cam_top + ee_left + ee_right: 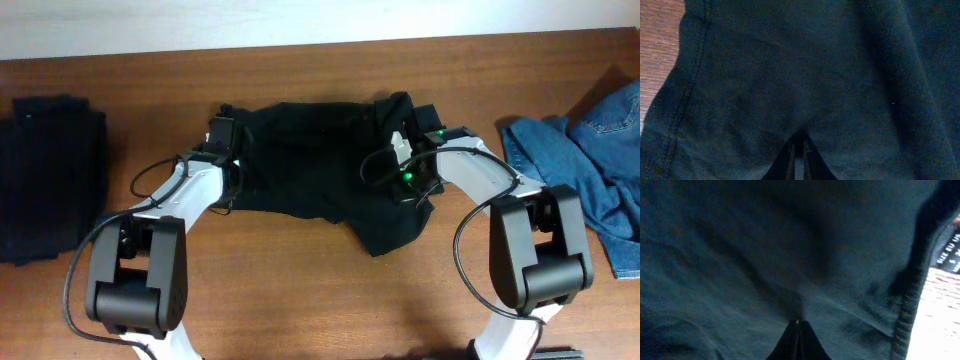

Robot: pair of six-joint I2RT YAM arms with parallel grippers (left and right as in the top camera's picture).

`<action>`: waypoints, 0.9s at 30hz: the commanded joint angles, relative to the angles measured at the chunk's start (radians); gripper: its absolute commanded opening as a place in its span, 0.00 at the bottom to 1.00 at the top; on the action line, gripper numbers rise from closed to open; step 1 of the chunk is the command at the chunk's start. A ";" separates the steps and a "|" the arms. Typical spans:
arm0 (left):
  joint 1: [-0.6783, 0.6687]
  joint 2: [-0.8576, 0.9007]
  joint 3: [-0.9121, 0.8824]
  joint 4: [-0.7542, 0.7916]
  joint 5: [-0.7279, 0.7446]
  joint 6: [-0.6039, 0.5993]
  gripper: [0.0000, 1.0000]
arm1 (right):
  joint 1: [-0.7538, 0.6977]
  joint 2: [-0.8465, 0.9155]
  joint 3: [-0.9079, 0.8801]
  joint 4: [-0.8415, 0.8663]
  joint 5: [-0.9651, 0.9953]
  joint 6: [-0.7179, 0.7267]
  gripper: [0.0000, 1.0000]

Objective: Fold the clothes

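**Both Grippers Pinching the Black Garment**

The left gripper (pixel 800 152) is holding its jaws almost together, with only a sliver between the tips. It is pinching a pucker of the garment (pixel 300 160). The right gripper (pixel 798 330) is pressing its jaws fully together on the same cloth, which is creasing toward the tips.

In both wrist views the cloth is filling nearly the whole frame, so the fingers are showing only as dark wedges at the bottom edge. In the overhead view the fingers are blending into the black cloth. White lettering on a band (pixel 950 250) beyond the cloth's edge is too blurred to read.

The garment is lying spread and rumpled at the middle of the table (pixel 300 300), stretching between the two grippers. A stitched hem (pixel 690 85) is running left of the left jaws. A folded black stack (pixel 50 180) is sitting well apart at the table's left end. Denim (pixel 600 170) is lying at the right end.
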 commanded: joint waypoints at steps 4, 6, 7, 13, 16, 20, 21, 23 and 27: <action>0.003 0.088 -0.029 -0.060 -0.014 -0.011 0.08 | 0.003 -0.014 -0.012 -0.007 0.092 0.014 0.04; 0.003 0.088 -0.029 -0.088 -0.014 -0.011 0.08 | 0.003 -0.014 -0.015 -0.008 0.097 0.014 0.04; 0.003 0.088 -0.029 -0.100 -0.014 -0.011 0.08 | 0.003 -0.014 -0.017 -0.007 0.097 0.014 0.04; 0.003 0.088 -0.029 -0.184 -0.014 -0.011 0.08 | 0.003 -0.014 -0.038 -0.003 0.131 0.014 0.04; 0.004 0.088 -0.029 -0.231 -0.014 -0.011 0.08 | 0.003 -0.014 -0.056 0.002 0.168 0.014 0.04; 0.004 0.088 -0.029 -0.285 -0.014 -0.011 0.08 | 0.003 -0.014 -0.071 0.007 0.212 0.013 0.04; 0.004 0.088 -0.029 -0.298 -0.015 -0.011 0.08 | 0.003 -0.014 -0.071 0.007 0.224 0.014 0.04; 0.004 0.088 -0.027 -0.323 -0.015 -0.011 0.08 | 0.002 -0.015 -0.071 0.007 0.247 0.014 0.04; 0.004 0.082 -0.021 -0.384 -0.015 -0.011 0.08 | -0.002 -0.015 -0.071 -0.018 0.260 0.014 0.04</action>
